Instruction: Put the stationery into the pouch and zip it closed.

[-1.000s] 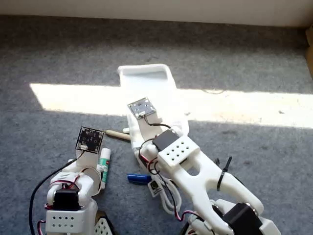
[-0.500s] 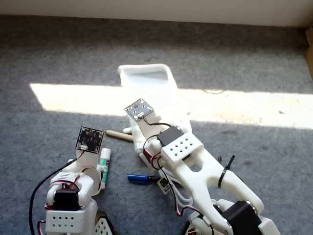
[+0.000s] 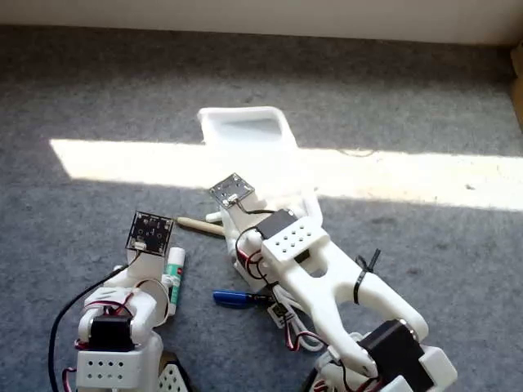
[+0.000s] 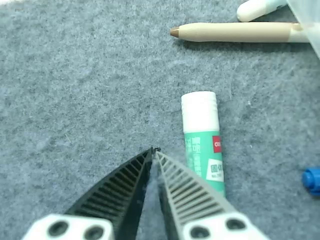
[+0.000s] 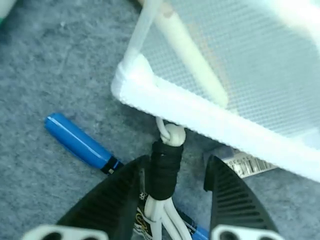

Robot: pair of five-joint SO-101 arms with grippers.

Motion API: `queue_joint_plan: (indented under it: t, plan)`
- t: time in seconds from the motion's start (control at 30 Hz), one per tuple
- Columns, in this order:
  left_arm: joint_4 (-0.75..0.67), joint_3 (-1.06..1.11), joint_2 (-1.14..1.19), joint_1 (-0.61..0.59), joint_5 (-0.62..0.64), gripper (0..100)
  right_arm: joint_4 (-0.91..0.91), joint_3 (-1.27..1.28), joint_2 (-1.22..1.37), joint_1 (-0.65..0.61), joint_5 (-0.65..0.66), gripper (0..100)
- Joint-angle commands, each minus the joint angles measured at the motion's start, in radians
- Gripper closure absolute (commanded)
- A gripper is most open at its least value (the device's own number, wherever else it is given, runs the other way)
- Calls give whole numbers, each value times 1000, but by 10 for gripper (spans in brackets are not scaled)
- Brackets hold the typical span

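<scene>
- Pouch (image 3: 249,135): white mesh, lies flat on the grey carpet (image 3: 98,90) at the centre of the scene. Far end in shade, middle crossed by a sunlit band, near end under the right arm's wrist.
- Right gripper (image 5: 178,162): released, jaws part open, hangs low at the pouch's near corner. Straddles a white cord with a black wrap (image 5: 164,172) that runs out from that corner; wrap against one finger, clear of the other.
- Left gripper (image 4: 154,150): clenched on nothing, tips touching. Hovers over bare carpet at the near left, just left of the glue stick.
- Glue stick (image 4: 202,145): green body, white cap pointing far. Lies outside the pouch, to its near left.
- Beige pencil (image 4: 235,32): lies crosswise beyond the glue stick, tip pointing left, right end at the pouch's edge. Seems to run on under or inside the mesh, hard to tell which.
- White pen (image 4: 260,7): lies just beyond the pencil, close by the pouch's edge.
- Blue pen (image 3: 233,299): lies on the carpet nearer than the pouch, between the two arms and close to the right one, outside the pouch.
- Barcode label (image 5: 245,162): pokes out from under the pouch's near edge, beside the cord.
</scene>
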Motion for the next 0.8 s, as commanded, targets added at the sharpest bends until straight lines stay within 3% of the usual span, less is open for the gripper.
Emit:
queue_joint_plan:
  t: [0.0,0.77]
  plan:
    - [3,21,-8,15,-6,992,2,-24,7,8,9,817]
    - [3,21,-8,15,-6,992,8,-10,124,7,9,867]
